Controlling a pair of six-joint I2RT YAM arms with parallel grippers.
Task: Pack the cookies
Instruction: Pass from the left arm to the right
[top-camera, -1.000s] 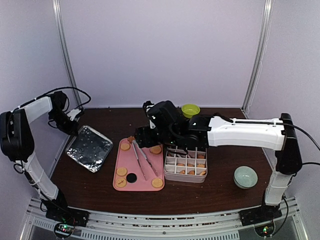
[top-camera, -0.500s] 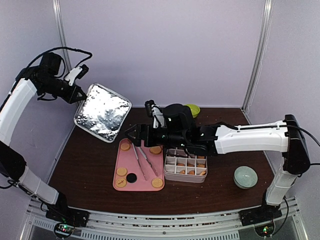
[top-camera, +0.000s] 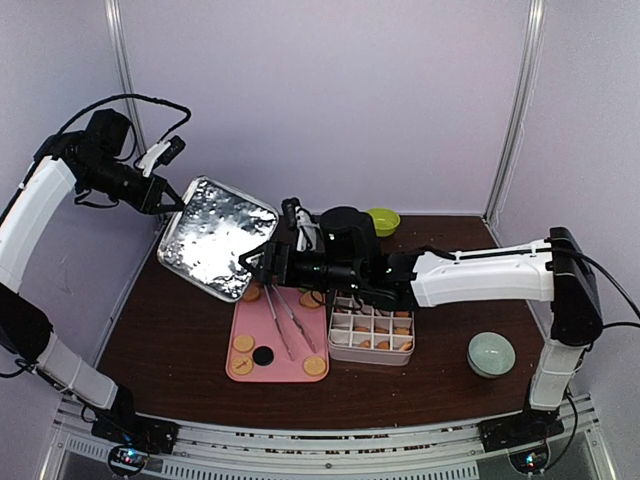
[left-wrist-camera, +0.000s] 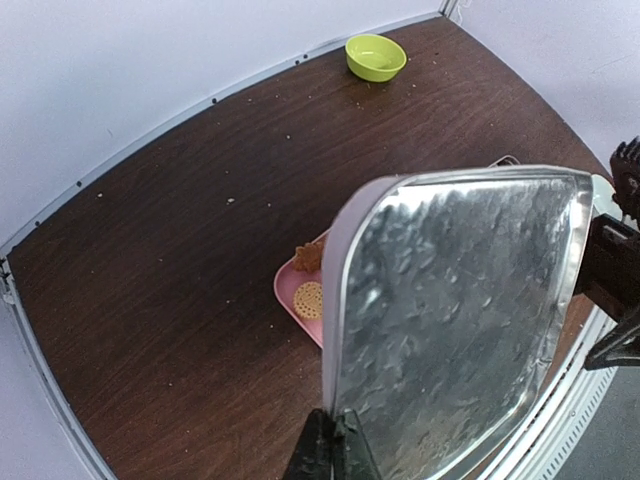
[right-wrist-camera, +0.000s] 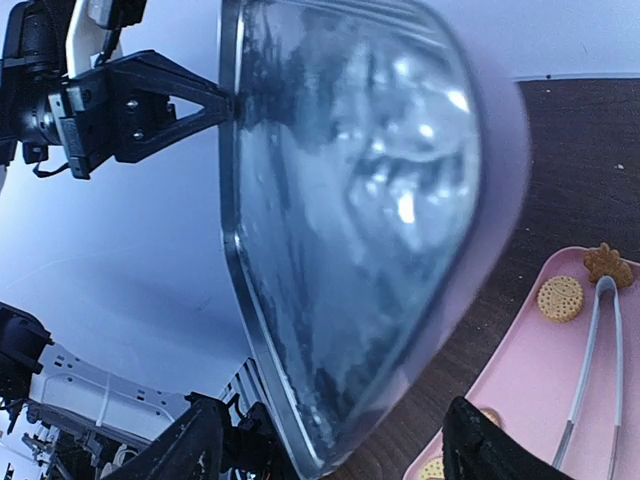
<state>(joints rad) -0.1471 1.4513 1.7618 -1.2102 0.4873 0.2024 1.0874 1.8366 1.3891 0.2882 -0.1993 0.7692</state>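
Observation:
Loose cookies lie on a pink tray beside metal tongs. More cookies fill a divided white box. My left gripper is shut on the rim of a shiny foil-lined lid and holds it tilted in the air over the tray's far left corner. In the left wrist view, the left gripper pinches the lid, with two cookies beside it. My right gripper stands open at the lid's lower right edge. In the right wrist view, the lid has its corner between the spread fingers, untouched.
A green bowl sits at the back of the table, and a pale grey-green bowl at the front right. The dark wooden table is ringed by walls and poles. The right arm stretches over the box.
My left arm lifted the lid off the table at the left and swung it up and rightward. My right gripper moved left and up to the lid's edge.

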